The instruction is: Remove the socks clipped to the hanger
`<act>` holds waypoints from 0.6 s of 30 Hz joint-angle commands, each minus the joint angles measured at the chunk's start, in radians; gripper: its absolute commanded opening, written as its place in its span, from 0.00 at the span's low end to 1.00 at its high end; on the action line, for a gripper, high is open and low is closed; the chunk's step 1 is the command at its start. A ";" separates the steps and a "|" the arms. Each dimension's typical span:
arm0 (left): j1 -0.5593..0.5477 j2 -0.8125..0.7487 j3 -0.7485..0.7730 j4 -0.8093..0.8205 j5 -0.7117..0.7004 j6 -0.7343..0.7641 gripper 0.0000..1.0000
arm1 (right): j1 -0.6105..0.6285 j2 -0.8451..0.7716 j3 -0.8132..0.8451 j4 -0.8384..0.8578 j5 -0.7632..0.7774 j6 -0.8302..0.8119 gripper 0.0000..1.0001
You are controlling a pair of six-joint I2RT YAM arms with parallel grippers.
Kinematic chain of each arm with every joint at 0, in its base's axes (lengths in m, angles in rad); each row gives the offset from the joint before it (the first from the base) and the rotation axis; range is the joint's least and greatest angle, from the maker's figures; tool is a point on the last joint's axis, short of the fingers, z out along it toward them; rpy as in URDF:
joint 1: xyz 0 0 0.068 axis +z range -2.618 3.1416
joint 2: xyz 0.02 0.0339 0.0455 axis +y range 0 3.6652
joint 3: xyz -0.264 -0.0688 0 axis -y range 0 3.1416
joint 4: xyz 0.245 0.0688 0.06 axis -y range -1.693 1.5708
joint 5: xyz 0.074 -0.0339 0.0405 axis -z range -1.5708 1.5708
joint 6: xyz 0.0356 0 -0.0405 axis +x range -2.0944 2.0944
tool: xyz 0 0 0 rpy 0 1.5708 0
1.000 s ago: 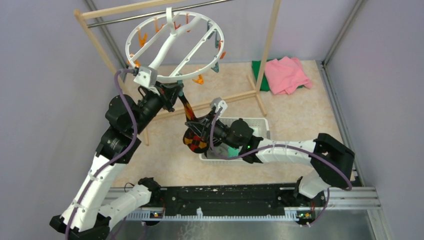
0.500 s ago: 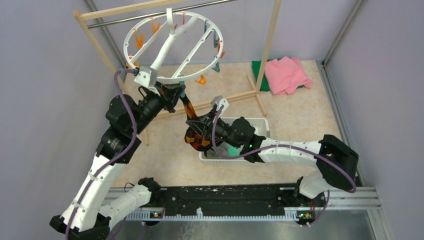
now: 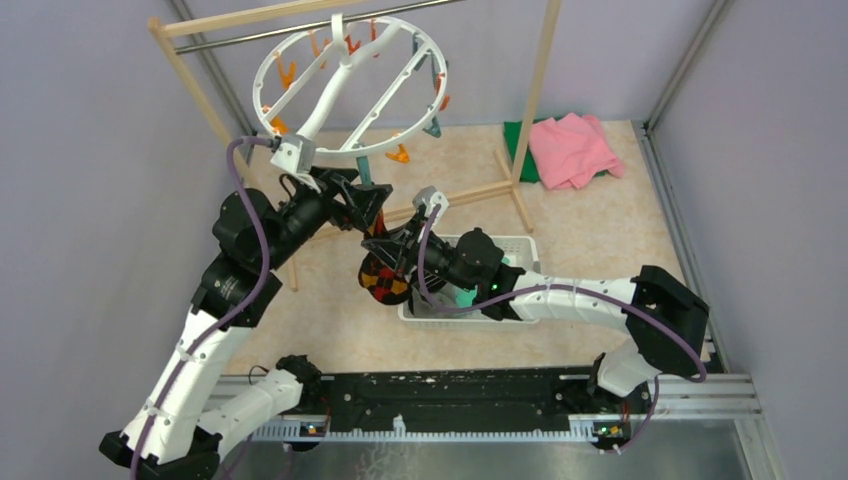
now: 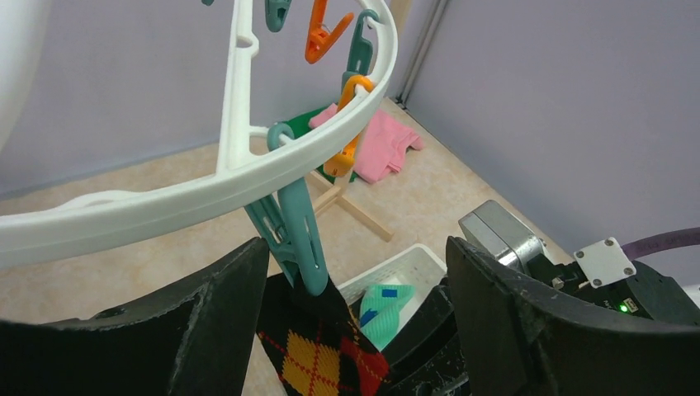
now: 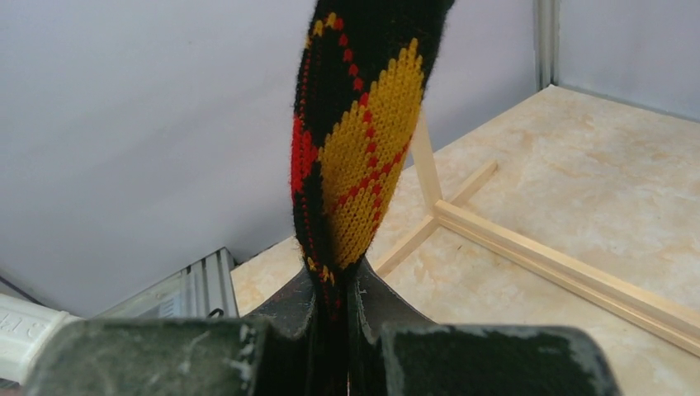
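Looking down on a beige counter [image 3: 600, 230], with two robot arms reaching toward its far-left corner. Hanging there from a wooden-and-metal rack [image 3: 535, 70]: a round white hanger [image 3: 325, 100], tilted, with nearly all of its orange and teal clips dangling empty.

Only one sock visibly left on it: a black, red and orange argyle sock [image 4: 318, 355], top edge meeting the tip of a teal clip [image 4: 295, 239] under the ring's near rim. Hard to tell whether still pinched or only just freed.

Spread wide, the left hand [image 4: 355, 318], one finger on either side of that clip, gripping nothing. Clamped tight on the sock lower down, the right hand [image 5: 338, 322], just above a white basket [image 3: 500, 240] near the counter's middle.

Inside the basket, a teal sock [image 4: 384, 301] with blue marks, already off the hanger. Possibly more beneath, hidden by the arm. At the far-right corner, a folded pink cloth [image 3: 572, 148] on a green cloth [image 3: 518, 150].

Judged to be the closing stage. Still to do: getting this last sock clear of its clip and into the basket.
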 commanded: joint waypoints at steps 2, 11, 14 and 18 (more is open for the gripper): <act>0.005 0.010 0.041 -0.031 0.029 -0.079 0.84 | -0.001 -0.013 0.021 0.037 -0.021 0.022 0.00; 0.066 0.084 0.116 -0.036 0.064 -0.188 0.80 | -0.001 -0.028 -0.006 0.054 -0.026 0.031 0.00; 0.097 0.096 0.125 -0.036 0.100 -0.216 0.78 | 0.000 -0.029 -0.007 0.056 -0.026 0.030 0.00; 0.130 0.102 0.110 -0.021 0.122 -0.227 0.74 | -0.001 -0.034 -0.008 0.060 -0.029 0.032 0.00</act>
